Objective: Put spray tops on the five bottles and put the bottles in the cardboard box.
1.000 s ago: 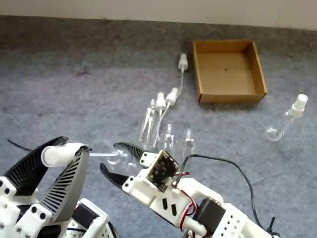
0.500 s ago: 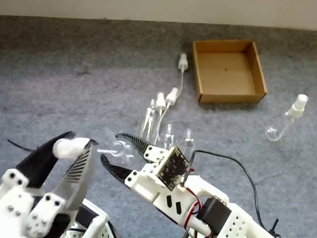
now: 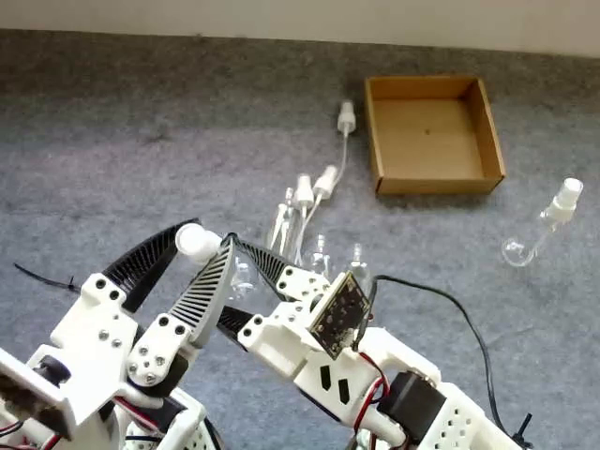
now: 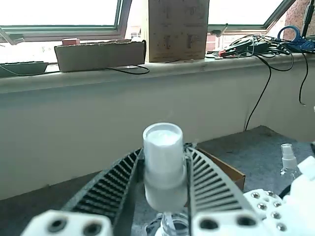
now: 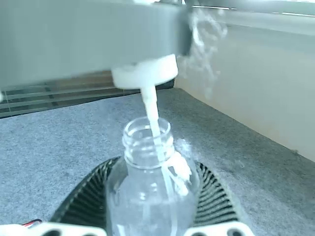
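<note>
my left gripper [image 3: 208, 238] is pinching a white spray top [image 4: 163, 167], one finger pressed to each side of it, with its thin tube [image 5: 153, 115] hanging down. my right gripper [image 5: 152, 172] is clamped around a clear bottle [image 5: 150, 196]. it holds the bottle upright, mouth up, close in front of the two arms.

as i judge it, the next move turns on one relation: the spray top sits directly above the bottle's mouth. the tube is through the neck, but the top's lower edge is apart from the rim. tube and bottle run along nearly the same line (the tube leans a little and curls inside the glass). so the left arm would need to come straight down that line while the right arm keeps the bottle steady.

the right wrist view gives me the tube in the mouth and the gap above the rim. the high view has the left fingers across the neck, so i can't read that gap there. the left wrist view shows the top gripped squarely, with the rim of the mouth just under it.

the cardboard box [image 3: 434, 183] lies well apart, beyond the loose bottles [image 3: 319, 258] and loose tops [image 3: 305, 190]. a capped bottle [image 3: 542, 228] stands on the table beside the box.
</note>
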